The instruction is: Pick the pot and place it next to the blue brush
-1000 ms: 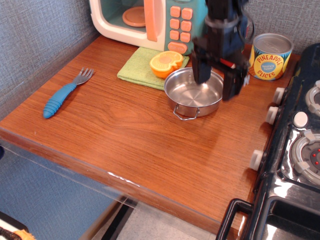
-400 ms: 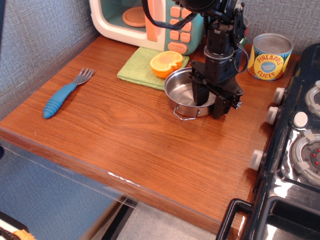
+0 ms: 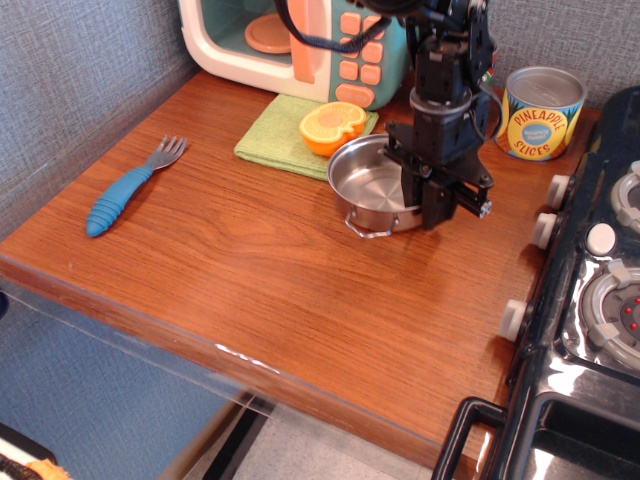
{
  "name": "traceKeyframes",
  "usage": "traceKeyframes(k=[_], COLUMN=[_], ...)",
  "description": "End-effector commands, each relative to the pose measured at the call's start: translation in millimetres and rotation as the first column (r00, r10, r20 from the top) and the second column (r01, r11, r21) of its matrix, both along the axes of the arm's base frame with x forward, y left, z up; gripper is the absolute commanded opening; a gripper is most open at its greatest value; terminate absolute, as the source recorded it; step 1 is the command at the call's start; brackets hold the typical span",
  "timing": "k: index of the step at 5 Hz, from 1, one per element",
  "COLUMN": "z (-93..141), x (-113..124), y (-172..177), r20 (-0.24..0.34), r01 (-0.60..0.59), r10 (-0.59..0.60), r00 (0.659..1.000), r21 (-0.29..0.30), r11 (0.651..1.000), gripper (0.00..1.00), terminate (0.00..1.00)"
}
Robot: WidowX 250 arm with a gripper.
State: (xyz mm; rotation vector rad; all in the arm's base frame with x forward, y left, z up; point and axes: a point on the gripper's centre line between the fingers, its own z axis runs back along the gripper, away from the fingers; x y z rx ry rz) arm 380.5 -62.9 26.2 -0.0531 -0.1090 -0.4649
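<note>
A brown wooden counter (image 3: pixel 260 270) fills the frame. Right of centre, the gripper (image 3: pixel 432 205) has its jaws closed across the right rim of the pot (image 3: pixel 372 190) (the near side looks slightly tilted up). The blue brush (image 3: pixel 122 195) lies far off at the left edge. Judged so: grasp made, carrying and placing remain.
</note>
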Motion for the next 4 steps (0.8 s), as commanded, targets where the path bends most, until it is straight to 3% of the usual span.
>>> traceKeyframes(k=[1, 3, 4], z=[60.5, 120.3, 131.4], x=[-14.2, -40.0, -56.3], y=[-7.8, 17.3, 54.1], r20=[0.105, 0.204, 0.199], r01=[0.094, 0.097, 0.015], r10=[-0.087, -0.073, 0.001], r00=[0.991, 0.976, 0.980], r21=[-0.062, -0.111, -0.079], r11=[0.994, 0.989, 0.997], gripper=[0.00, 0.00, 0.00], terminate=[0.00, 0.00, 0.00])
